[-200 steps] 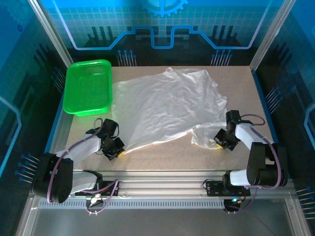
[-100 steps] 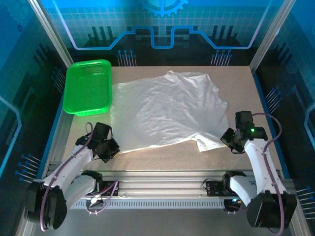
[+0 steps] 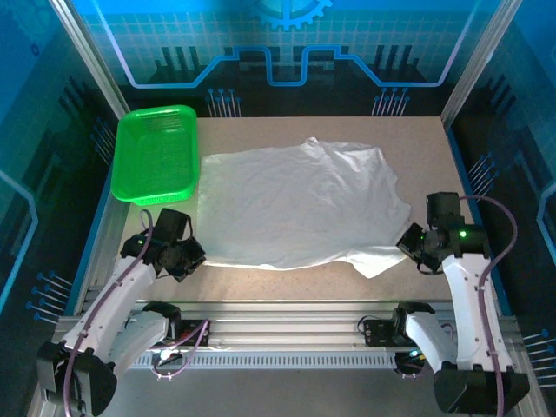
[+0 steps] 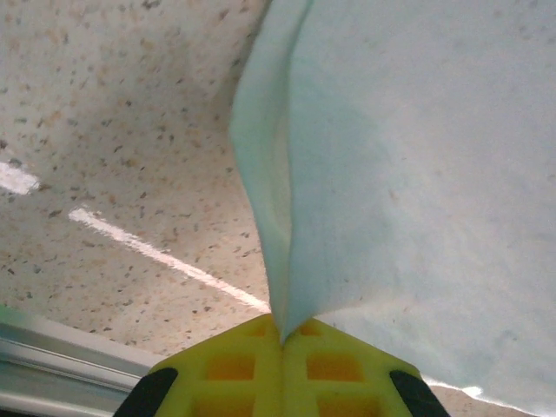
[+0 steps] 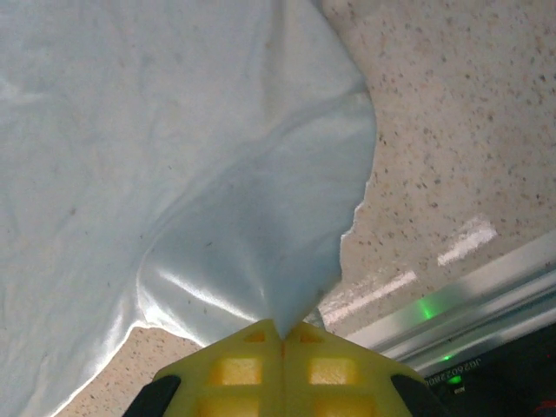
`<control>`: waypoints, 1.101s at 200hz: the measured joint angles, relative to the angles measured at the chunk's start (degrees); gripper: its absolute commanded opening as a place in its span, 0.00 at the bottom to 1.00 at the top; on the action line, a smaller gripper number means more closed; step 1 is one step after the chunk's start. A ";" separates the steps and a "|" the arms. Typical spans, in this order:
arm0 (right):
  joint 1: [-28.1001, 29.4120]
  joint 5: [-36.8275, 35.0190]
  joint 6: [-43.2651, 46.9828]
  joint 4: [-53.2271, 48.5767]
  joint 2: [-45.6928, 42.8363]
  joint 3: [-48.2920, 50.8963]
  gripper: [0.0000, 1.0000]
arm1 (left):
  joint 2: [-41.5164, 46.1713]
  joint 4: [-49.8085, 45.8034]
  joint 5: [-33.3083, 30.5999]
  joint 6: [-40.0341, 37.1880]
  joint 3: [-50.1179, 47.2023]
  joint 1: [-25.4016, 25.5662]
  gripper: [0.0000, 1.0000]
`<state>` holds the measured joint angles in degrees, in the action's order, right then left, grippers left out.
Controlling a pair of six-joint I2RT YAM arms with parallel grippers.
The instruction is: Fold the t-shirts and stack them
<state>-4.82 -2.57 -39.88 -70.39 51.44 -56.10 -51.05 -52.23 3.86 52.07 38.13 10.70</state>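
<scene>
Top view: one white t-shirt is spread across the middle of the table, plain side up; no print is seen. Most of the cloth rests on the surface.

Left gripper: closed on the near-left corner of the shirt. In the left wrist view the yellow pads are pressed together with a fold of white fabric caught between them, and the cloth rises away from them.

Right gripper: likewise clamped on the near-right corner, where the fabric is bunched and a loose flap droops toward the near edge. In the right wrist view the cloth is pinched at the seam between the pads.

Judgement: the two near corners are held well apart so that the edge between them is drawn taut and the shirt is flattened ahead of a fold. No fold is made yet.

The green basket sits at the far left, just beside the shirt's left edge; contact cannot be told.
</scene>
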 measured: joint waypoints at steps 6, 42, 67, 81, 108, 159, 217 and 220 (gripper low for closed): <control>0.00 0.04 0.35 0.68 1.38 -0.70 0.00 | -0.87 0.04 -0.04 -0.15 0.85 0.00 0.00; 0.04 0.20 3.13 5.97 11.65 -6.75 0.00 | -7.61 1.44 -0.72 -2.60 6.29 -0.04 0.00; 0.17 0.15 5.73 9.70 17.51 -11.65 0.00 | -11.17 3.65 -1.18 -4.70 8.96 -1.07 0.00; 0.39 0.15 7.02 11.26 19.71 -13.57 0.00 | -12.79 4.83 -1.49 -5.81 9.66 -1.99 0.00; 0.76 0.17 9.40 13.16 24.41 -17.25 0.00 | -15.63 6.08 -1.75 -7.69 11.06 -3.26 0.00; 1.68 0.09 13.70 15.82 33.81 -23.61 0.00 | -20.98 7.82 -2.19 -12.22 15.52 -4.44 0.00; 4.52 -1.33 18.97 16.48 42.75 -32.46 0.01 | -28.39 9.18 -3.17 -17.07 19.82 -4.79 0.00; 4.68 -1.40 19.17 16.50 43.28 -32.87 0.01 | -28.72 9.25 -3.23 -17.31 19.96 -4.83 0.00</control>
<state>-0.14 -3.97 -20.71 -53.89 94.72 -88.97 -79.77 -42.98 0.62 34.76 58.08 5.87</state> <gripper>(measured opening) 0.047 0.051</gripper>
